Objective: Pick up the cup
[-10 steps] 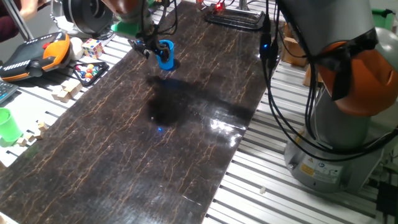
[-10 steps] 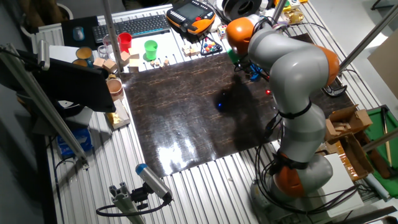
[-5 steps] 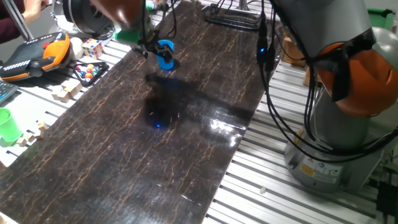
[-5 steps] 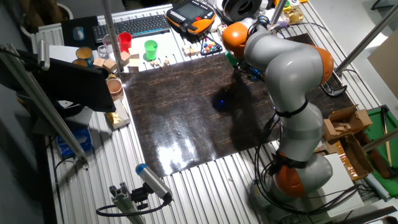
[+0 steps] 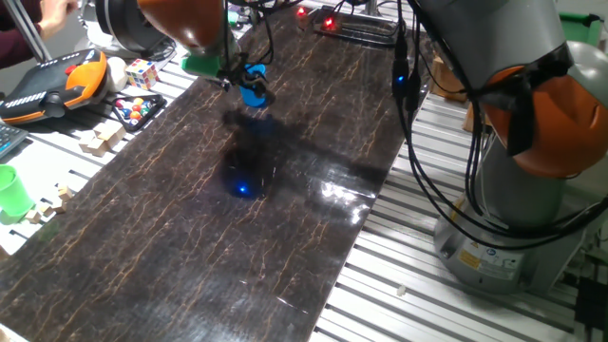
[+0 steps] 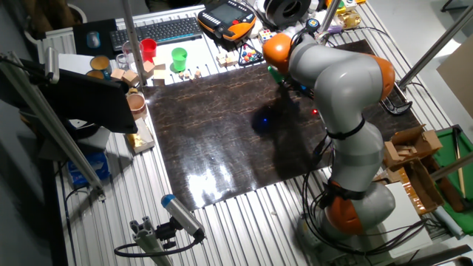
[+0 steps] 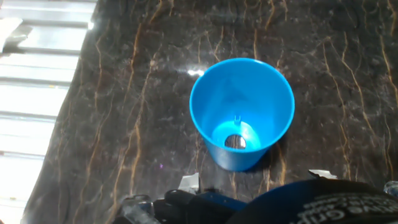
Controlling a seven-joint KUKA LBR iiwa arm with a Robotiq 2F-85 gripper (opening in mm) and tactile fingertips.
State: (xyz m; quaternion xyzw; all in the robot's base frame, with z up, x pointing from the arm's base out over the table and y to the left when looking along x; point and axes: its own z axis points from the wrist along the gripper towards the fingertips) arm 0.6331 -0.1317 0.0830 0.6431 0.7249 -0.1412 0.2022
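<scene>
The small bright blue cup [image 5: 253, 85] stands on the dark marble-patterned tabletop [image 5: 190, 247] near its far left edge. My gripper [image 5: 239, 76] is open near it, with dark fingers at its side. A blue reflection [image 5: 242, 188] glows on the table. In the hand view I look down into the open cup [image 7: 242, 102], with the table beneath it and dark parts of the hand along the bottom edge. In the other fixed view the arm [image 6: 332, 74] hides most of the cup, and only the blue reflection [image 6: 260, 122] shows.
A light green cup [image 5: 11, 190] stands at the left, also in the other fixed view [image 6: 179, 58] next to a red cup [image 6: 148, 49]. A Rubik's cube [image 5: 142, 73], an orange teach pendant [image 5: 57, 81] and wooden blocks [image 5: 100, 141] lie left of the table. The robot base [image 5: 513, 190] stands at the right.
The arm has shifted a little toward the table's far left and the gripper has opened wider. The blue reflection on the table has grown brighter.
</scene>
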